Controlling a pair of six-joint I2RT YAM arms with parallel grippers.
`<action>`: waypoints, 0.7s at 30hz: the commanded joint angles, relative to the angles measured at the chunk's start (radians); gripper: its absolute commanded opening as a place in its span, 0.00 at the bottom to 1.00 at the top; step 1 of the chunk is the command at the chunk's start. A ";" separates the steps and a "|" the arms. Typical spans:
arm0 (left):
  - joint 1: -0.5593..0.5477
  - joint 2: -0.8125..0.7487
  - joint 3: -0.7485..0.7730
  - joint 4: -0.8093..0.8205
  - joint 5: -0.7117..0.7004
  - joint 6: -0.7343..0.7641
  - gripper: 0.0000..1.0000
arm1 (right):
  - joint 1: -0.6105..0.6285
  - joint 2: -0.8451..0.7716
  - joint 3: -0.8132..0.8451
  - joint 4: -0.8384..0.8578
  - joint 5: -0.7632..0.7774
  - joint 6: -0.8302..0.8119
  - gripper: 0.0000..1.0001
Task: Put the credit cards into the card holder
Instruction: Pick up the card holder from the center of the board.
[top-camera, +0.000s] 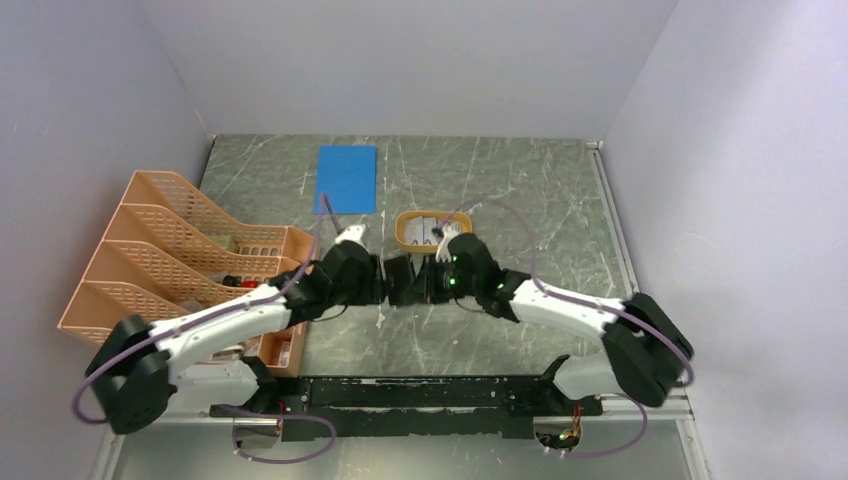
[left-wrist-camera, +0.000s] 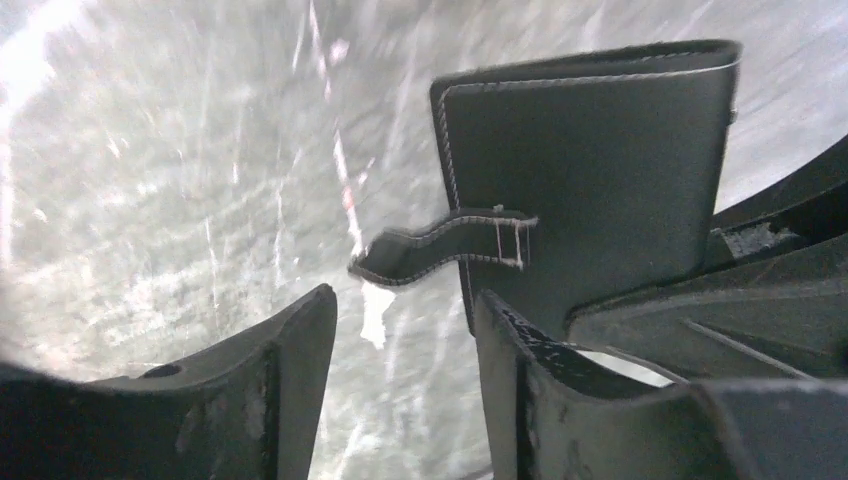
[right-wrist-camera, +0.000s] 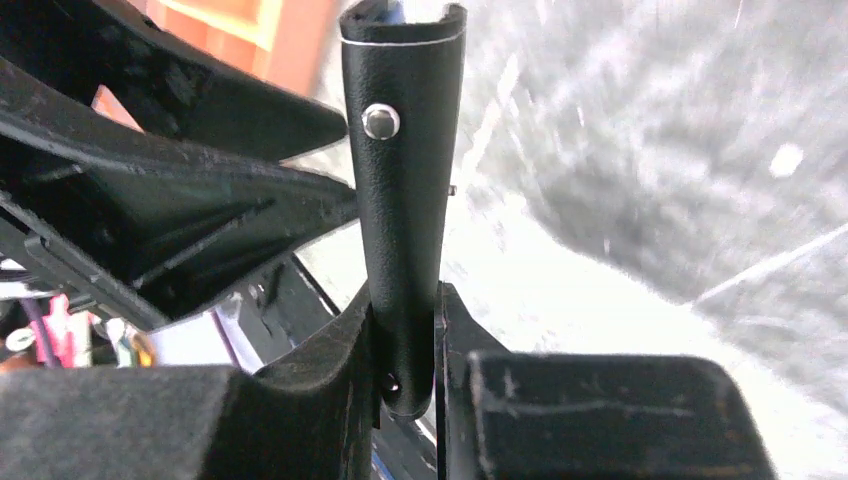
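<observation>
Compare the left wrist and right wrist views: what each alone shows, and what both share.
Only the left wrist: the card holder's broad stitched face, its snap tab sticking out, and the gap of the left gripper, open and empty. Only the right wrist: the card holder edge-on, clamped in the right gripper, its metal stud, and the orange file rack. Both: the card holder and the marbled table.

The table (top-camera: 560, 200) is dark grey-green with thin white lines, like stone. A flat blue sheet (top-camera: 346, 178) lies near the back, and a small orange tray (top-camera: 401, 232) sits close by, a bit to its right. A big orange rack (top-camera: 160, 245) with little holes stands on the left side.
</observation>
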 joint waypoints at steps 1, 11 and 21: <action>0.005 -0.185 0.198 -0.205 -0.169 0.022 0.61 | 0.003 -0.211 0.221 -0.351 0.247 -0.271 0.00; 0.005 -0.315 0.544 -0.111 -0.256 0.213 0.69 | 0.103 -0.297 0.648 -0.507 0.753 -0.808 0.00; 0.006 -0.294 0.630 0.001 0.016 0.164 0.89 | 0.244 -0.337 0.528 -0.041 1.072 -1.350 0.00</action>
